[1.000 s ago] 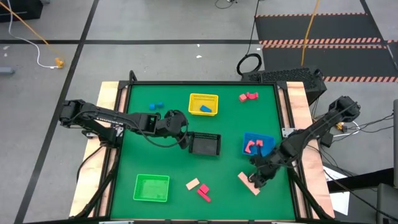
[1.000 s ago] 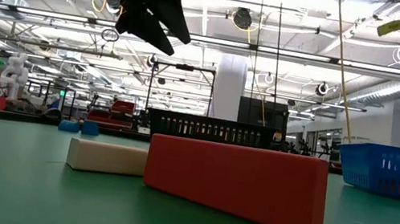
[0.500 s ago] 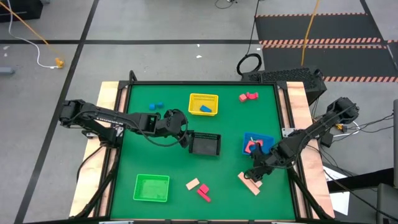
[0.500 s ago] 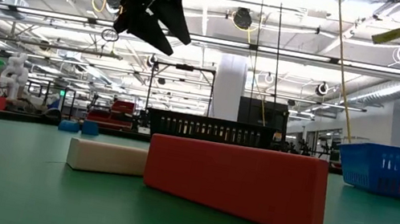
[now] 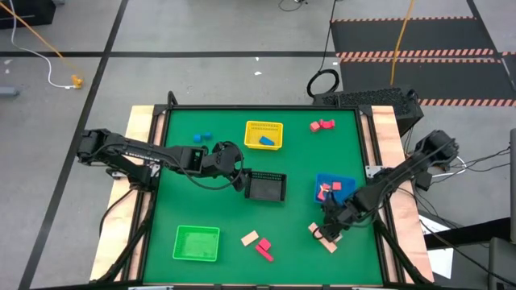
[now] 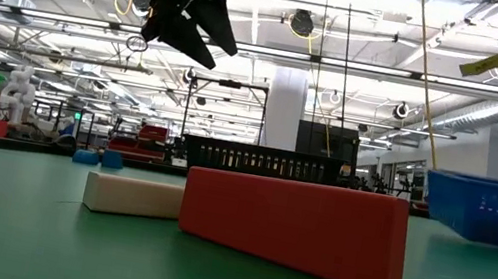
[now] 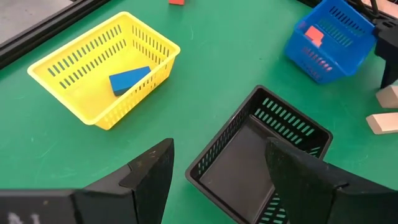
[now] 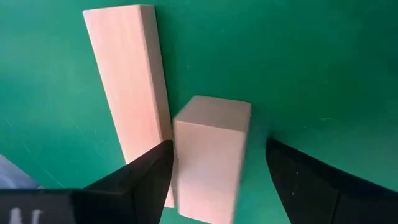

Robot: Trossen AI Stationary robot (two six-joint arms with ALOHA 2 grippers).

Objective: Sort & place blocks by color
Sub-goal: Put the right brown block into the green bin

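Observation:
My right gripper (image 5: 329,230) hangs open over two pale tan blocks (image 5: 322,237) near the table's near right corner. In the right wrist view its fingers stand on either side of a small upright tan block (image 8: 211,155), which rests beside a long tan bar (image 8: 127,93) lying flat. I cannot tell whether a finger touches either one. My left gripper (image 7: 217,162) is open, held above the table at the black basket's (image 5: 266,187) left side. A blue block (image 7: 129,79) lies in the yellow basket (image 5: 264,134). Red and pink blocks (image 5: 329,188) lie in the blue basket (image 5: 342,181).
A green basket (image 5: 197,243) stands near the near left corner. A tan block (image 5: 250,238) and a red block (image 5: 264,250) lie near the near edge. Red blocks (image 5: 322,125) lie by the far edge, and two blue blocks (image 5: 201,137) lie left of the yellow basket.
My right gripper has come down toward the tan blocks near the table's near right corner; in the low view its arm sinks steadily lower. The left arm has kept still.

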